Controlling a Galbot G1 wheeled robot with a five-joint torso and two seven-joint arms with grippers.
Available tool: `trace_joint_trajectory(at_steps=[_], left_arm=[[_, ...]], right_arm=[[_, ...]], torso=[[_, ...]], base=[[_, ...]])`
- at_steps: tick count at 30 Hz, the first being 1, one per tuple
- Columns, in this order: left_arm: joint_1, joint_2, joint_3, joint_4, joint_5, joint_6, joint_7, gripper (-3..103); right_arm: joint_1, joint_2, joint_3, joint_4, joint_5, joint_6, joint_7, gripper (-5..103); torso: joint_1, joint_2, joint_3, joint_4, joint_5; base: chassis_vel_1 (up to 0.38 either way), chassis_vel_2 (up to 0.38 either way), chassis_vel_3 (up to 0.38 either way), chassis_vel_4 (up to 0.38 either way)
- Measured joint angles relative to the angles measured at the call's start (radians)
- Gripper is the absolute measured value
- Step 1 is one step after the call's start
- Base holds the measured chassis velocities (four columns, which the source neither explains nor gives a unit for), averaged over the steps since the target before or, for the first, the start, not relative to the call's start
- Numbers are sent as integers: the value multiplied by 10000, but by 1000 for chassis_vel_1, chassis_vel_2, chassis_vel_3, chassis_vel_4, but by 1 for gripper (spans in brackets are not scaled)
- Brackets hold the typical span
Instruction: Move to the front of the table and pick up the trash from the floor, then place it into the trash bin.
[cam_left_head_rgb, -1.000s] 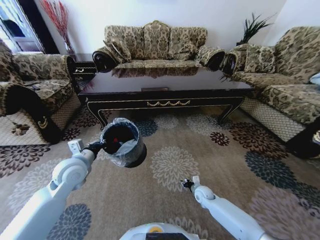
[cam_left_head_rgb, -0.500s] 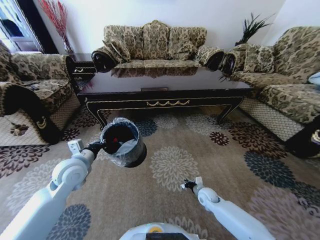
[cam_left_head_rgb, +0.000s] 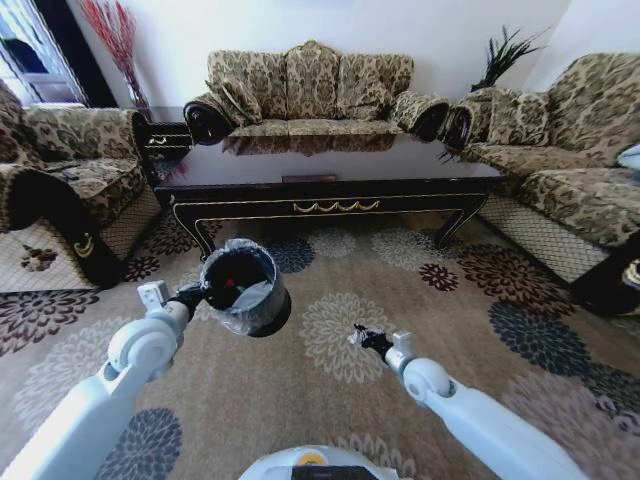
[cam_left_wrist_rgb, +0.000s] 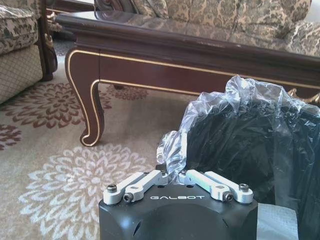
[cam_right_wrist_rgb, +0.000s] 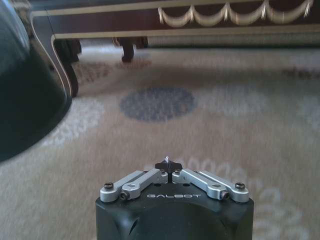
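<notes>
The small black cylindrical trash bin (cam_left_head_rgb: 246, 290) with its clear plastic liner folded over the rim hangs off the carpet, held at the rim by the left gripper (cam_left_head_rgb: 196, 293), whose jaws are pinched together on liner and rim in the left wrist view. Its long axis is tilted: the mouth opens up and back toward the robot's head, and something red lies inside. The bin is in front of the near left leg of the long glossy dark-brown wooden worktop (cam_left_head_rgb: 330, 172).

Just to its right, lower and nearer the robot, the right gripper (cam_left_head_rgb: 358, 336) reaches forward over a cream flower medallion of the tan-brown patterned floor (cam_left_head_rgb: 420, 310). Its jaws are pressed together on a small scrap of trash (cam_right_wrist_rgb: 167, 161), whitish and crumpled; it is too small to say which piece of litter it is.

The step in hand looks like the carry to the bin: the pick is done, the drop is not. The next move calls for bringing the right gripper's tip leftward and up, over the tilted mouth and clear of the crinkled liner, before the jaws part.
</notes>
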Motion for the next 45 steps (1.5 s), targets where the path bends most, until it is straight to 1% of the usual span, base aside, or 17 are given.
trace_joint_trajectory(at_steps=[4, 10, 14, 15, 17, 20, 21, 25, 26, 29, 31, 33, 37, 39, 42, 44, 45], left_arm=[[161, 86, 183, 18, 37, 57, -66, 3], [304, 200, 352, -82, -144, 192, -211, 3], [390, 249, 654, -284, -297, 301, -308, 3], [390, 249, 654, -284, -297, 301, -308, 3], [419, 200, 837, -308, -284, 320, -309, 3], [373, 76, 1193, -252, -241, 321, -281, 3], [373, 76, 1193, -252, -241, 321, -281, 3], [185, -66, 1584, -203, -249, 242, -78, 3], [185, -66, 1584, -203, -249, 242, -78, 3], [91, -249, 1897, -174, -269, 201, -72, 3], [85, -282, 1960, -179, -315, 201, -72, 3], [85, -315, 2097, -247, -525, 217, -92, 3], [87, -325, 2279, -231, -570, 238, -61, 3], [87, -340, 2310, -208, -549, 238, -62, 3], [85, -407, 2383, -173, -525, 238, -56, 3], [23, -423, 2389, -164, -530, 239, -44, 3], [23, -423, 2389, -164, -530, 239, -44, 3]], right_arm=[[161, -79, 629, 446, -696, 394, -271, 0], [372, -137, 1121, 1197, -592, 763, -589, 0], [621, -221, 1241, 2018, -458, 1344, -1214, 0], [621, -221, 1241, 2018, -458, 1344, -1214, 0], [708, -249, 1162, 2258, -370, 1724, -1563, 0], [1029, -244, 822, 2510, -185, 2547, -2722, 0], [1029, -244, 822, 2510, -185, 2547, -2722, 0], [1617, -15, 195, 2312, 14, 3133, -3854, 0], [1617, -15, 195, 2312, 14, 3133, -3854, 0], [2023, 309, -316, 1867, 0, 3303, -4254, 0], [2099, 386, -430, 1739, -46, 3336, -4305, 0], [2318, 641, -742, 1367, -347, 3411, -4386, 0], [2545, 947, -1064, 1099, -699, 3514, -4541, 0], [2564, 983, -1122, 1081, -729, 3517, -4561, 0], [2587, 1038, -1239, 957, -1020, 3528, -4656, 0], [2562, 1035, -1306, 763, -1429, 3590, -4807, 0], [2562, 1035, -1306, 763, -1429, 3590, -4807, 0]], torso=[[0, 0, 0, 0, 1], [0, 0, 0, 1, -1], [0, 0, 0, 0, 1], [0, 0, 0, 0, 1], [0, 0, -1, 1, -1], [0, 0, 0, 0, -1], [0, 0, 0, 0, -1], [0, 0, 0, 0, -1], [0, 0, 0, 0, -1], [0, 0, 0, 0, 1], [0, 0, 0, 0, -1], [0, 0, 0, 1, 1], [0, 0, 0, 1, 2], [0, 0, 0, 2, 1], [0, 0, 0, 2, -2], [0, 0, 0, 1, -1], [0, 0, 0, 1, -1]], base=[[0, 0, 0, 0], [0, 0, 0, 0], [0, 0, 0, 0], [0, 0, 0, 0], [0, 0, 0, 0], [0, 0, 0, 0], [0, 0, 0, 0], [0, 0, 0, 0], [0, 0, 0, 0], [0, 0, 0, 0], [0, 0, 0, 0], [0, 0, 0, 0], [0, 0, 0, 0], [0, 0, 0, 0], [0, 0, 0, 0], [0, 0, 0, 0], [0, 0, 0, 0]])
